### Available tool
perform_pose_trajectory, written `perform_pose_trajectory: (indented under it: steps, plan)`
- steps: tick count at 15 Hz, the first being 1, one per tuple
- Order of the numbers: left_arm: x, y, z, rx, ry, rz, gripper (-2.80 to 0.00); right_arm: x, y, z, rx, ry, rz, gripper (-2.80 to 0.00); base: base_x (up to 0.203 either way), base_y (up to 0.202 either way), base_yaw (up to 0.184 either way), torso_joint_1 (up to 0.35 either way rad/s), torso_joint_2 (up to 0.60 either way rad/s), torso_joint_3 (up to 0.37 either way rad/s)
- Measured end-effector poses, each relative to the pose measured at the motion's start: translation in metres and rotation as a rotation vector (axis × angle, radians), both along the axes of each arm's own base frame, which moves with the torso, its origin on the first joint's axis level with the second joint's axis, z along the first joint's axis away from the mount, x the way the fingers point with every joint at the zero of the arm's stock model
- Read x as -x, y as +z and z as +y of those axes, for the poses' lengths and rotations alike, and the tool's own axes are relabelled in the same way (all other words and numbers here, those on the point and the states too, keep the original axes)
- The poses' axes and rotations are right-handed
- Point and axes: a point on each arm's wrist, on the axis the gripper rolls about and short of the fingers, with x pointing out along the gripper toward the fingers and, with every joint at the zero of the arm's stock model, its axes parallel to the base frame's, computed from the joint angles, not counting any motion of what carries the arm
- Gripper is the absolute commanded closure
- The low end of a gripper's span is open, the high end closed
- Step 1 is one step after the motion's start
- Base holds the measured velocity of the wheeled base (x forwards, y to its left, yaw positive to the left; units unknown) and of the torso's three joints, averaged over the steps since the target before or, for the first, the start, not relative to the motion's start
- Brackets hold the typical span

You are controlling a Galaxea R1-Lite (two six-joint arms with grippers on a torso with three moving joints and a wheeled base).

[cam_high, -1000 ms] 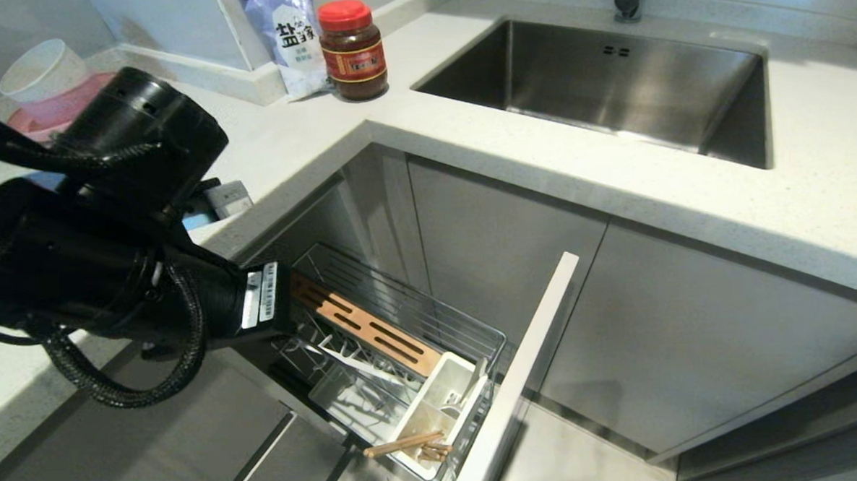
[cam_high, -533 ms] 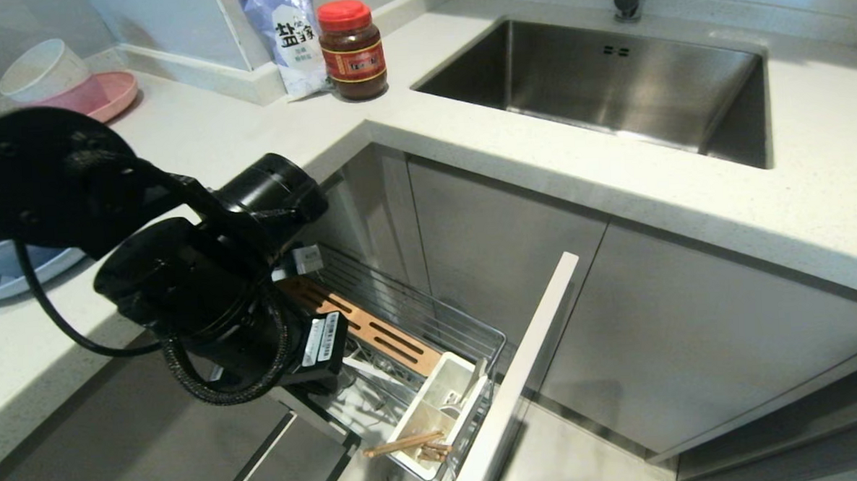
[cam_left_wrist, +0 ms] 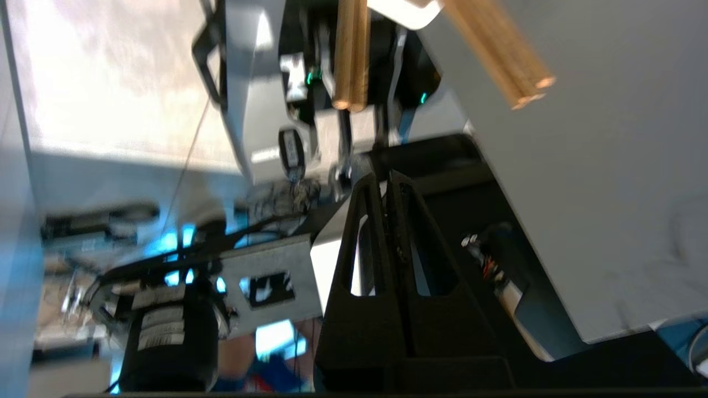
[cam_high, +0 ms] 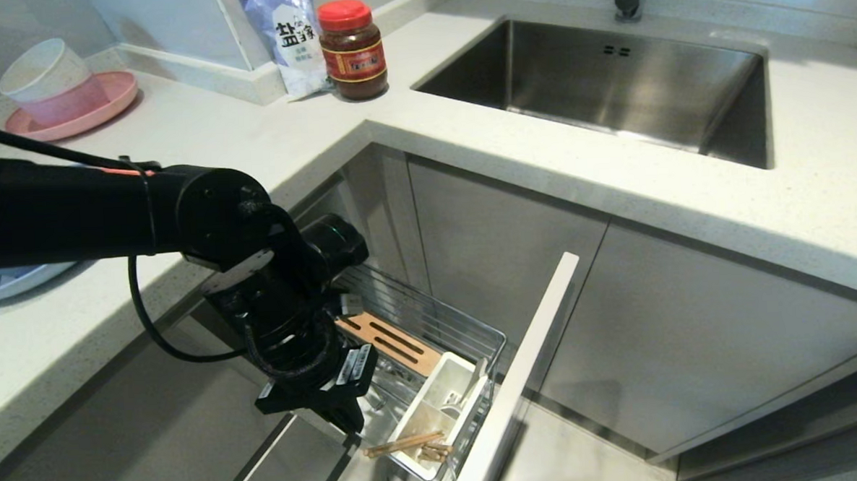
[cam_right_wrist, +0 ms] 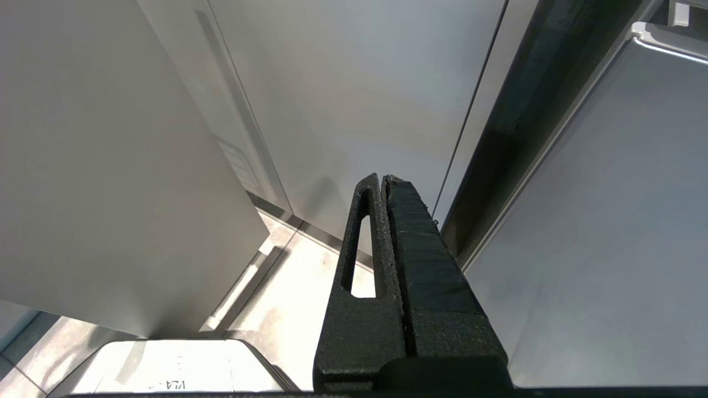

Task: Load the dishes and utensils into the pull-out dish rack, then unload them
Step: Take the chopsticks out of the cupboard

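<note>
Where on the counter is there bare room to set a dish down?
Bare countertop runs between the pink plate and the sauce jar, and in front of the sink. It is crowded at the pull-out dish rack, where the left end effector hangs.

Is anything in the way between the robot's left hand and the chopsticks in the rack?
Nothing visible. The left hand, shut and empty, hangs over the near end of the rack. The chopsticks lie across the white caddy just beside it, with open space between.
</note>
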Motion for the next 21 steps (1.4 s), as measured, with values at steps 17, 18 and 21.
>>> perform_pose_trajectory:
  steps: [17,18,21]
  plan:
    - [-0.049,-0.083,-0.015,-0.084,-0.034,0.270,-2.80,0.000,0.000,0.000,0.000,0.000,0.000,0.00,0.000,0.000,0.000,0.000,0.00,0.000]
    - [-0.050,-0.086,-0.015,-0.089,-0.035,0.280,-2.80,0.000,0.000,0.000,0.000,0.000,0.000,0.00,0.000,0.000,0.000,0.000,0.00,0.000]
    - [-0.050,-0.090,-0.018,-0.099,-0.033,0.300,-2.80,0.000,0.000,0.000,0.000,0.000,0.000,0.00,0.000,0.000,0.000,0.000,0.00,0.000]
